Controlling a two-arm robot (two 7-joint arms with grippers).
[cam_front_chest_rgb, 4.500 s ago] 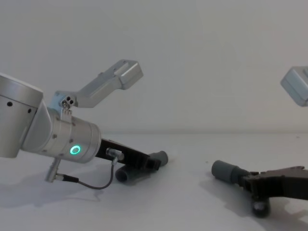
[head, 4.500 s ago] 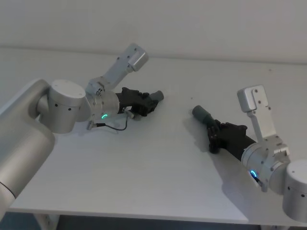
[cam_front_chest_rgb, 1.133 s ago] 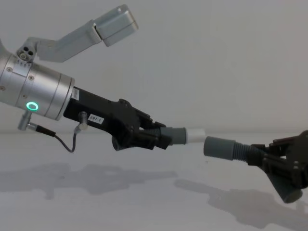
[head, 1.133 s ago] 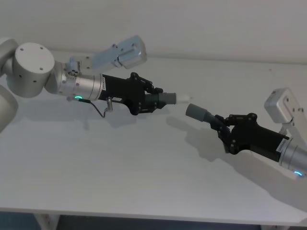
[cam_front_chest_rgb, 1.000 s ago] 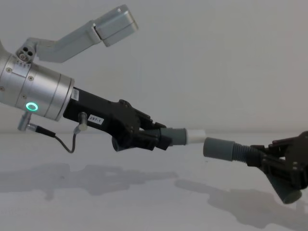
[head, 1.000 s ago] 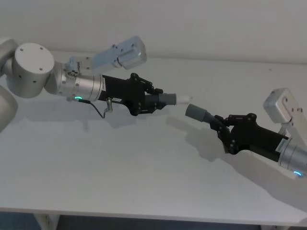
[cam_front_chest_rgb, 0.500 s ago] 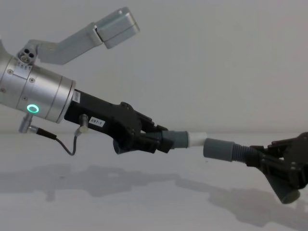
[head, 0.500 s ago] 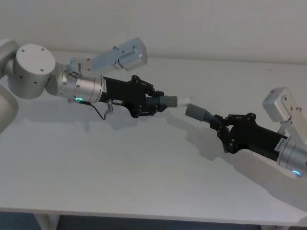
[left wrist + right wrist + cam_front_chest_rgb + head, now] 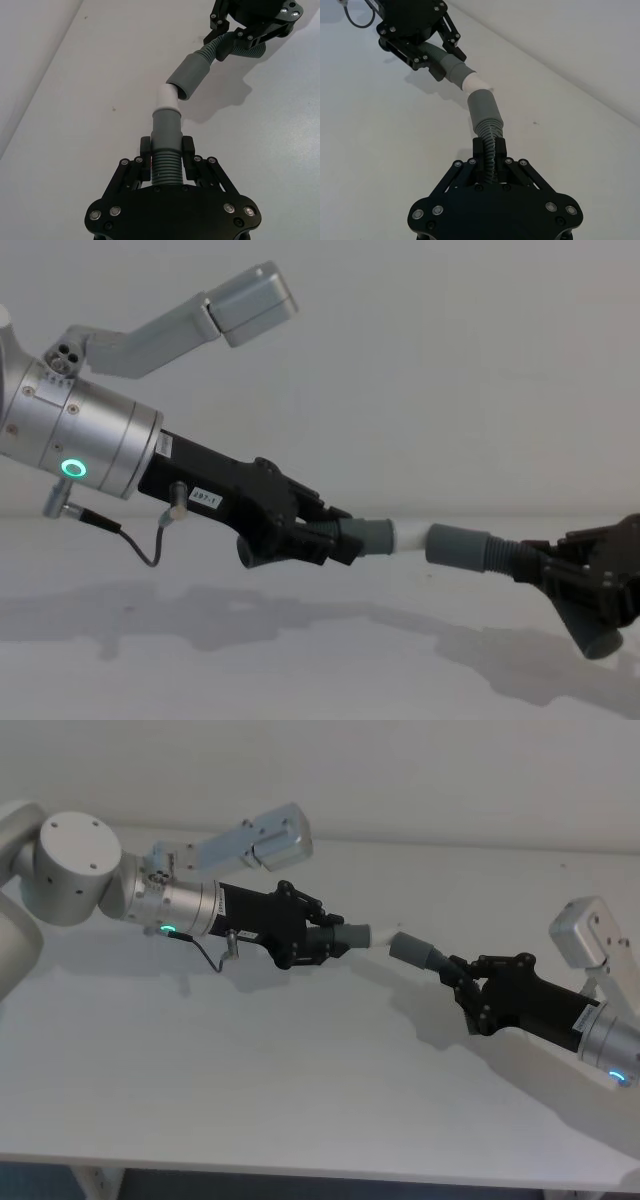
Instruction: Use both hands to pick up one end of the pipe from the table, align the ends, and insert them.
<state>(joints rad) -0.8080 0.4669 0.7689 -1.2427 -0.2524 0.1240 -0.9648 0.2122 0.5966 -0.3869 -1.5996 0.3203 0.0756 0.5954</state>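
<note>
Both pipe pieces hang in the air above the white table [image 9: 250, 1060]. My left gripper [image 9: 318, 938] is shut on the ribbed neck of the slimmer piece [image 9: 372, 536], whose pale spigot [image 9: 412, 537] points right. My right gripper [image 9: 468, 982] is shut on the ribbed neck of the other piece, whose grey socket [image 9: 412, 950] points left. In the left wrist view the spigot [image 9: 166, 97] meets the mouth of the socket [image 9: 189, 75] at a slight angle, its tip just at or inside the rim. In the right wrist view the socket [image 9: 484, 107] touches the spigot [image 9: 471, 82].
A plain pale wall rises behind the table. The table's front edge [image 9: 300, 1162] runs along the bottom of the head view. A thin black cable [image 9: 150, 550] loops under my left wrist.
My left gripper has moved right and up with its piece. The small gap between spigot and socket has closed. The right gripper has moved up too.
</note>
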